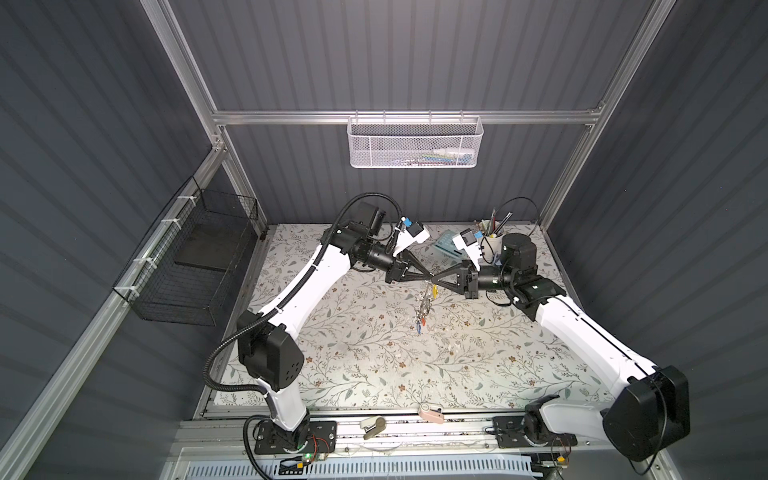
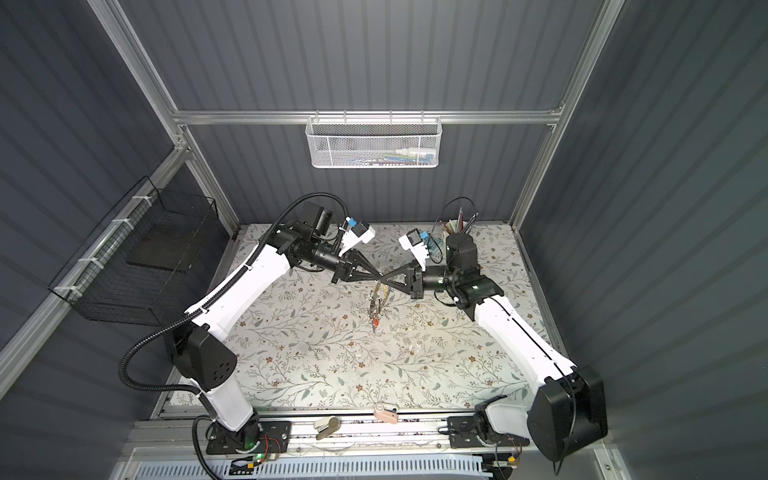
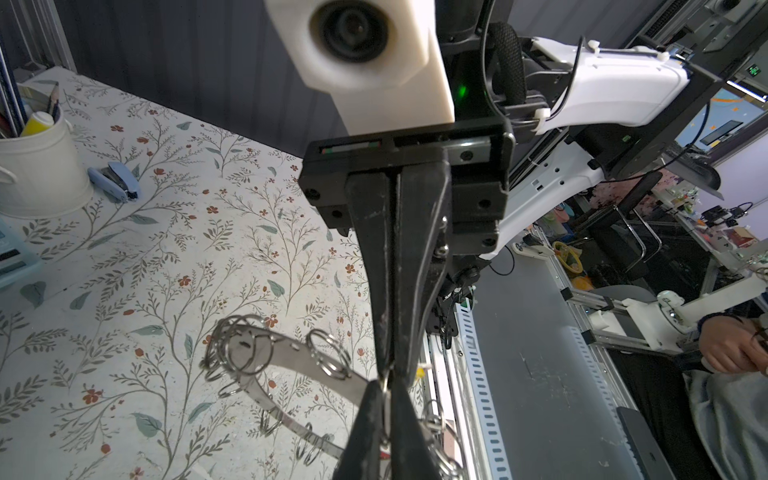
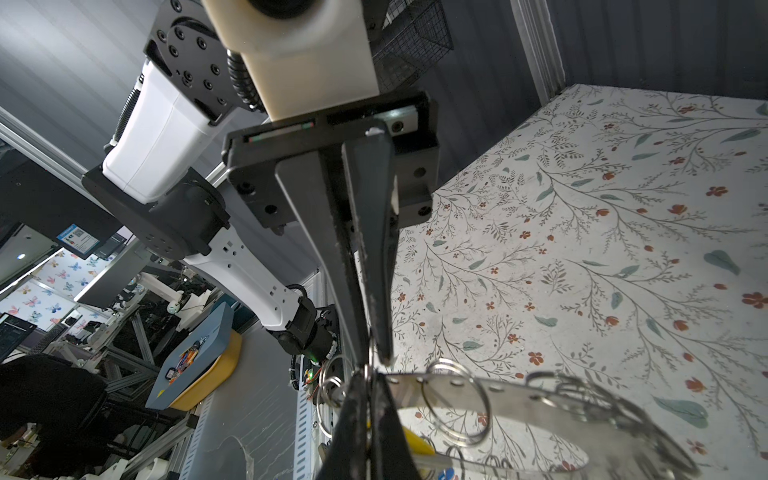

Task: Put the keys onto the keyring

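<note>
The keyring [image 1: 423,305] [image 2: 376,302] hangs above the middle of the floral table, its flat grey band [image 3: 291,365] [image 4: 519,399] edged with wire loops. Keys dangle from it with a yellow tag [image 1: 434,292] [image 4: 417,442], a red tag [image 1: 422,321] [image 2: 375,321] and a blue tag [image 1: 418,329]. My left gripper [image 1: 427,276] [image 2: 379,276] [image 3: 385,386] and my right gripper [image 1: 435,277] [image 2: 385,277] [image 4: 369,374] meet tip to tip at its top. Each is shut on a thin wire loop at the ring's edge. Whether it is the same loop is hidden.
A white cup of pencils [image 1: 494,237], a pale blue stapler [image 3: 118,183] and a light blue calculator [image 1: 449,245] stand at the back right. A pink object [image 1: 430,412] and a small stapler [image 1: 372,427] lie on the front rail. A black wire basket [image 1: 195,266] hangs on the left wall.
</note>
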You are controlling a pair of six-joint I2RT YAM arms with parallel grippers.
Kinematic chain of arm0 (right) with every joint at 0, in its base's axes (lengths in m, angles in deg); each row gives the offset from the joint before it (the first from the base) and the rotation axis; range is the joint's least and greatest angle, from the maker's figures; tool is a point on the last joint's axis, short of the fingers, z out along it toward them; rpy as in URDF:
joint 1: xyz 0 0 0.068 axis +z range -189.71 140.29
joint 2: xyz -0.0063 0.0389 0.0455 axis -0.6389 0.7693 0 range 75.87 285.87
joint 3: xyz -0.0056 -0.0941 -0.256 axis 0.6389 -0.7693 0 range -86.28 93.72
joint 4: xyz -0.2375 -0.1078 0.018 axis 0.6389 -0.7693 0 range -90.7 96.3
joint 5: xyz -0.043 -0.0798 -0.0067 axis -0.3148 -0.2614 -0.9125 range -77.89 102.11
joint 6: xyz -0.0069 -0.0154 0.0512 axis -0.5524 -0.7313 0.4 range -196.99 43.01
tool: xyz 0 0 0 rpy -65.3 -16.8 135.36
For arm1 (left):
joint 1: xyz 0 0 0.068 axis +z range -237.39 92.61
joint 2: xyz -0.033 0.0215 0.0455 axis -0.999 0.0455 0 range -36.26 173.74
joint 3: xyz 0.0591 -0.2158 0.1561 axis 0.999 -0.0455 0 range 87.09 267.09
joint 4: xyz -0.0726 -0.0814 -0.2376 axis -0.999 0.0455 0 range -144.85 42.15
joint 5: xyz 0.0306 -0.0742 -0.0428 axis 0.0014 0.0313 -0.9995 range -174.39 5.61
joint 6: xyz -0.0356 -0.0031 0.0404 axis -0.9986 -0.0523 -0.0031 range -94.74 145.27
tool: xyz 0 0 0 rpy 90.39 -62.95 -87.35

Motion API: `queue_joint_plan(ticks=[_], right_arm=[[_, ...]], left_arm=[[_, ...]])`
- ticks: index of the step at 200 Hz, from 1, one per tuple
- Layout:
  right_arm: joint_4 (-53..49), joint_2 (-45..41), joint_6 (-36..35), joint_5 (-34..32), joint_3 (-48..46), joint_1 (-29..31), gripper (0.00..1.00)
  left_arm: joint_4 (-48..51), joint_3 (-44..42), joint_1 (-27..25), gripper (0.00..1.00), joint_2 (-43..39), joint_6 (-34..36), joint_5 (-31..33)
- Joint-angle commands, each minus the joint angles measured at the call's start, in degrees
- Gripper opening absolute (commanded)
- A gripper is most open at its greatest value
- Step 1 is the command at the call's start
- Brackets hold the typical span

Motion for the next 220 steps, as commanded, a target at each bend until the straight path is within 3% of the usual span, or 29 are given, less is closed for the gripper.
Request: queue_joint_plan(ticks=[1, 25, 55, 97, 138, 220], right_arm=[[1.9, 0.0, -0.5, 1.8, 0.8, 0.4, 0.00], [1.8, 0.0, -0.6, 1.7, 0.9, 0.3, 0.00], [1.8, -0.6, -0.5, 1.0, 0.7, 0.0, 0.00], [2.1, -1.7, 1.0, 1.3, 0.6, -1.4, 0.25], [5.0, -3.9, 4.3, 1.2, -1.3, -3.7, 0.41], [6.5, -2.4, 6.8, 1.1, -0.8, -3.3, 0.43]], left_arm=[[0.8, 1.7, -0.6, 0.00, -0.5, 0.3, 0.3], [0.0, 0.3, -1.4, 0.00, -1.5, -0.4, 1.7], [-9.2, -4.8, -1.4, 0.00, -5.4, -6.7, 5.9], [-24.9, -12.6, -1.4, 0.00, -11.1, -16.2, 7.9], [-35.7, -18.1, -1.4, 0.00, -14.7, -22.7, 8.9], [-61.1, -32.4, -1.4, 0.00, -21.0, -36.7, 7.7]])
